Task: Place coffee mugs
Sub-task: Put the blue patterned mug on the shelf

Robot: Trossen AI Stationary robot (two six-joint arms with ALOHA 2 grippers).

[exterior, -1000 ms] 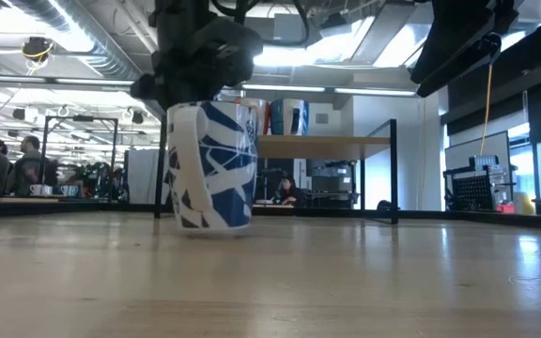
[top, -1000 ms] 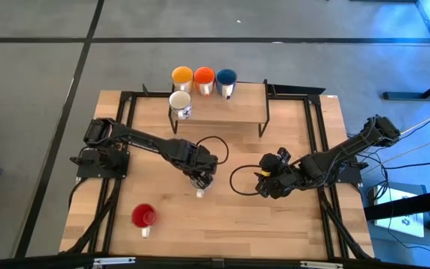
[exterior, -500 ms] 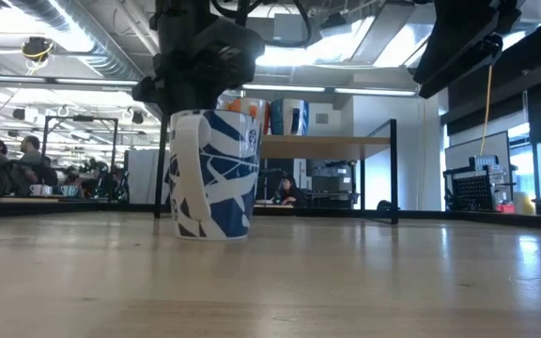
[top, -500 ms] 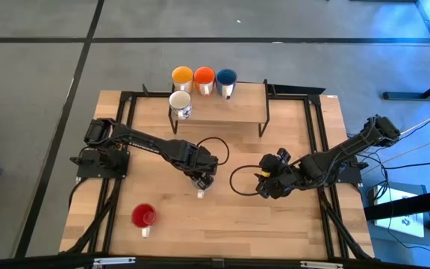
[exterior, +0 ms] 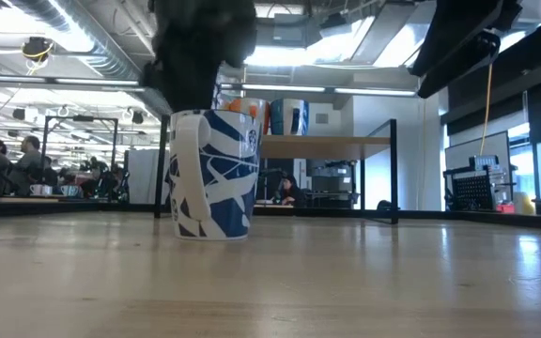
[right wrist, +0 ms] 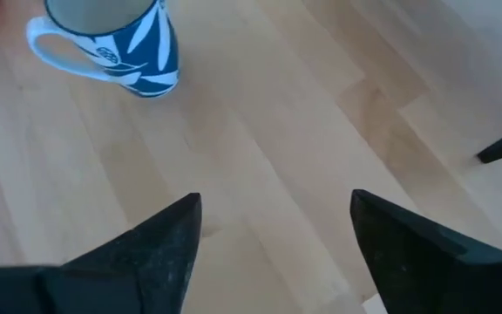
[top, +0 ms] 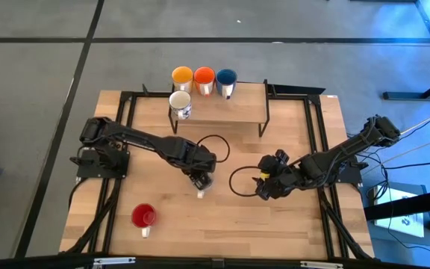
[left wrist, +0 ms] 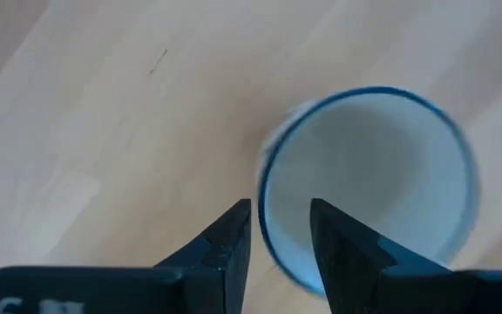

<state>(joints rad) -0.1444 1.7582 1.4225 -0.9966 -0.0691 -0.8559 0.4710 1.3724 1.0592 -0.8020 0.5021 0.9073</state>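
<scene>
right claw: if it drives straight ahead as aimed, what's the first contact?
Probably bare tabletop: the open right claw looks down at wood. The blue-patterned mug stands off to one side of its line, not ahead. Depth is unclear.

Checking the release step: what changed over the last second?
The left gripper started letting go of the blue-patterned mug and rose slightly, not yet clear of it; the mug shifted slightly and now stands on the table. Right gripper opened further; red mug and shelf mugs unchanged.

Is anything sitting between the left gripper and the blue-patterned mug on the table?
Nothing visible. The left gripper is right over the blue-patterned mug, its fingers astride the rim on one side, with only bare table around the mug.
</scene>
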